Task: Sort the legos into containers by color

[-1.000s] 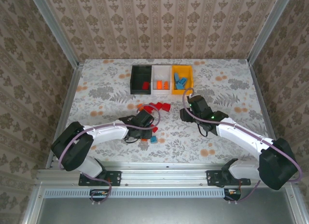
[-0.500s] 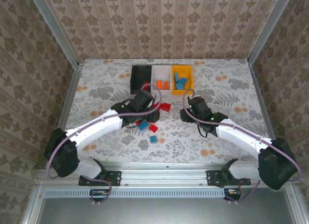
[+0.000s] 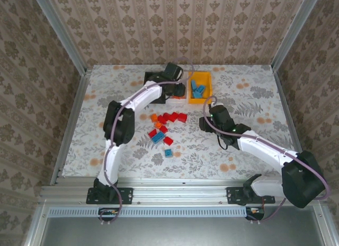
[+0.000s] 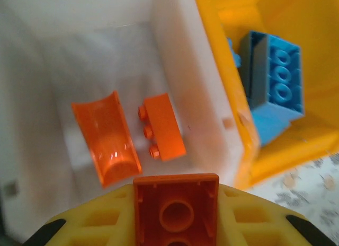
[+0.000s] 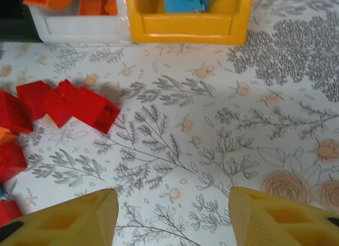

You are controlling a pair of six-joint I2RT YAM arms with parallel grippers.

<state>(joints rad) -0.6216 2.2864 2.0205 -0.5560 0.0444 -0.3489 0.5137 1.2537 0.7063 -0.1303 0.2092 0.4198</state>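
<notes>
Delivery of an orange piece is the step in hand. Farthest left in the row at the back of the table [image 3: 106,97] stands the black bin [image 3: 150,76], partly covered by the left arm, so its contents cannot be told from above. Next to it the left fingers [image 4: 100,225] are clenched on an orange brick [image 4: 176,198], seen from its hollow underside, and hang over the near end of the white bin [image 4: 175,71]. On that bin's floor lie a curved orange piece [image 4: 108,140] and a small orange brick [image 4: 161,128], just beside each other. Right beside the white bin stands the orange-yellow bin [image 4: 220,71], which holds blue bricks [image 4: 275,71]. Nearer the arms, the loose legos [image 3: 165,126] lie clustered on the table, mostly red with a few blue and orange among them. To the right, the right fingers [image 5: 69,217] stand apart with nothing between them, low above bare table near the red bricks [image 5: 79,105] at the cluster's edge. The left wrist view is soft, so the held brick seems, rather than plainly is, inside the white bin's walls. Next, I judge, the left fingers need to part so the brick drops among the other orange ones; reaching slightly farther in first would keep it off the near wall. Most pieces in the cluster are not yet sorted.
</notes>
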